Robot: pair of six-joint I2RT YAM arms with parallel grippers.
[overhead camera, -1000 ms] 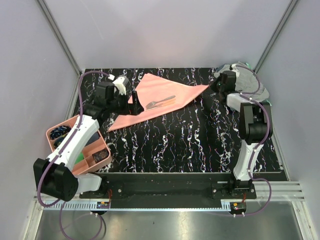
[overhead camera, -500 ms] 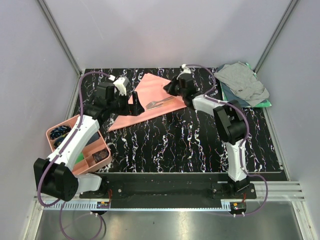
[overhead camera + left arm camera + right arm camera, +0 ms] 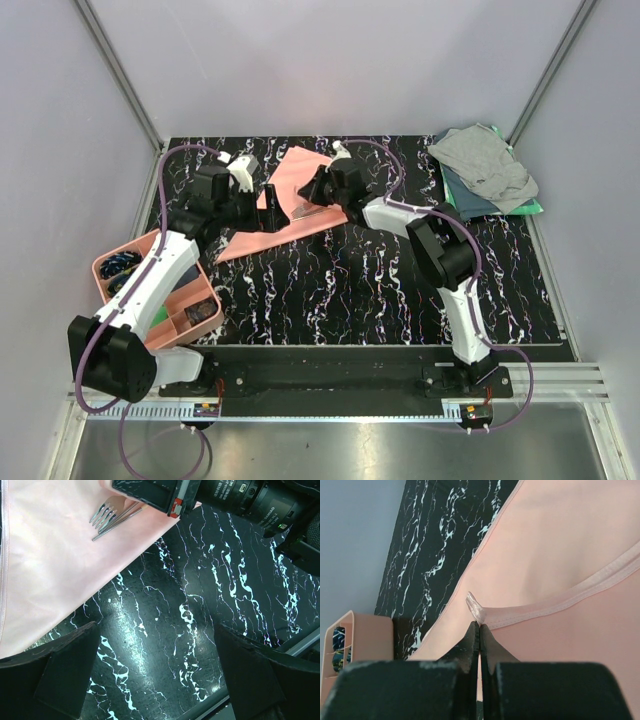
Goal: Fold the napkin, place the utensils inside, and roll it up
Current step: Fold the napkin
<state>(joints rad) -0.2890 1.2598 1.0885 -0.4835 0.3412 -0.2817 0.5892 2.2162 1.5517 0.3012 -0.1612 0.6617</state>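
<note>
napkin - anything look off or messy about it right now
Nothing spilled or damaged. The napkin lies diagonally, and one hemmed corner is pinched between the shut fingers of the right gripper, its tip sticking up. The fork lies on the cloth near its edge.

A robot lab cell — plain pale walls (image 3: 330, 60) in aluminium posts (image 3: 122, 82) close in a black marbled table (image 3: 350, 290). Two arms (image 3: 160, 270) are bolted to a rail (image 3: 330, 375) along its near edge, purple cables (image 3: 182, 150) looping from them, bare sheet metal (image 3: 330, 445) below.
</note>
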